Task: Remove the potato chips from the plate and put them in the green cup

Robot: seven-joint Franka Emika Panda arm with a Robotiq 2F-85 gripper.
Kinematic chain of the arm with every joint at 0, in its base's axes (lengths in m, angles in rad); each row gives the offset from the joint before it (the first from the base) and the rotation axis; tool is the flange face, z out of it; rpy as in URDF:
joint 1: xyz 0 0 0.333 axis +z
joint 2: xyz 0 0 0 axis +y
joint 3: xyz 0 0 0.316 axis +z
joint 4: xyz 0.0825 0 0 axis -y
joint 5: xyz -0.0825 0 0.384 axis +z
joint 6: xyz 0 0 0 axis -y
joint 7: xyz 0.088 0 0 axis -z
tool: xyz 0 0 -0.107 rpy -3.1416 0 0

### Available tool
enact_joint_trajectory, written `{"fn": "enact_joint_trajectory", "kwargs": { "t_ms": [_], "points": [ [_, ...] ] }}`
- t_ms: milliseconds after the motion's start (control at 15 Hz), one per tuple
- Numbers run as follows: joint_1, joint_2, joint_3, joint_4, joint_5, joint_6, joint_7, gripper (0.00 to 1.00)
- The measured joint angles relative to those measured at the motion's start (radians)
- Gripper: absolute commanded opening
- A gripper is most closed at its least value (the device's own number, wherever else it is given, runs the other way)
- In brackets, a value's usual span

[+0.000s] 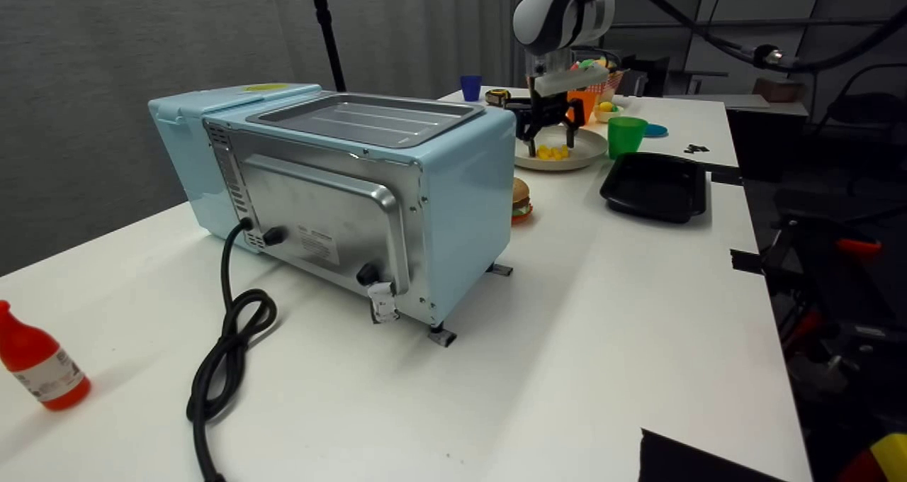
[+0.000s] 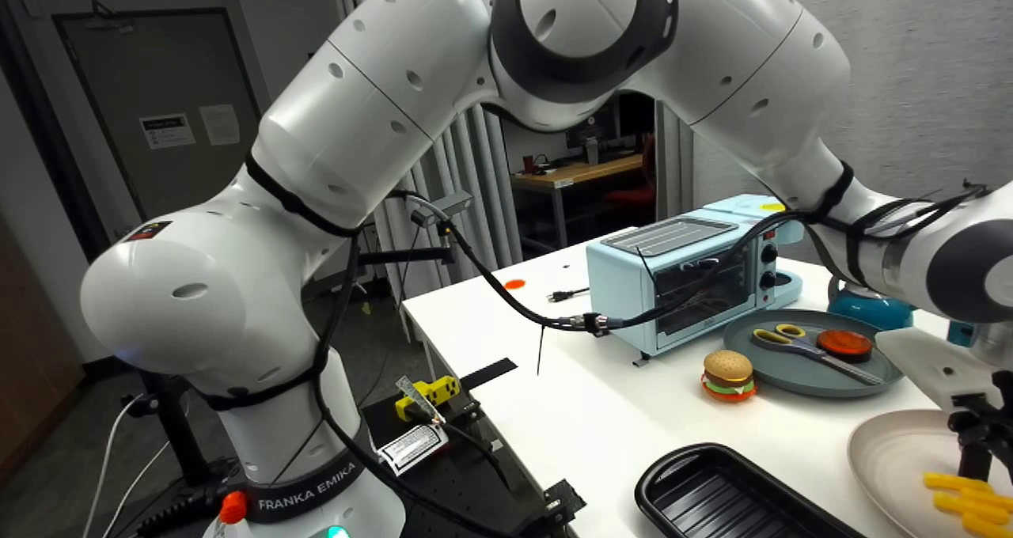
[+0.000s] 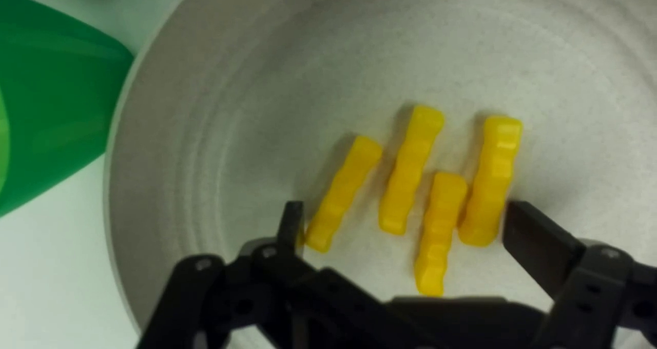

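"So, reading left to right in the wrist view, what came first?"

"The green cup. It stood on the table just beside the plate, not on it; in an exterior view the cup was upright. Standing that near, I judged, it made for a short carry."

"And on the plate?"

"Past the bare rim came one finger of the end effector, then the potato chips, four yellow sticks, then the other finger."

"Was anything gripped?"

"No. The fingers stood apart, one to each side of the whole batch, with the chips resting on the plate between them."

"Why straddle all four?"

"Probably to gather several in one squeeze. The chips lay side by side and roughly the same way, so a pinch from left and right would have met their long flanks."

"Did they lie evenly?"

"Not quite. The leftmost ended just beside its finger; the second lay a little apart; the third reached lowest in the view and seemed to touch the rightmost. Whether that one touched the other finger, I couldn't tell. My worry was that so ragged a row, once pressed, might let one slip."
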Motion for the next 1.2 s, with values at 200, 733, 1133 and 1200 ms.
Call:
{"fn": "enact_joint_trajectory", "kwargs": {
  "t_ms": [200,733,1133,1200],
  "points": [
    [-0.004,0.000,0.006,-0.002,0.007,0.000,0.000,1.00],
    [-0.009,-0.002,0.024,-0.014,0.037,0.000,-0.003,1.00],
    [-0.009,-0.008,0.030,-0.024,0.044,0.000,-0.007,1.00],
    [-0.009,-0.010,0.031,-0.026,0.044,0.000,-0.007,1.00]
  ]
}}
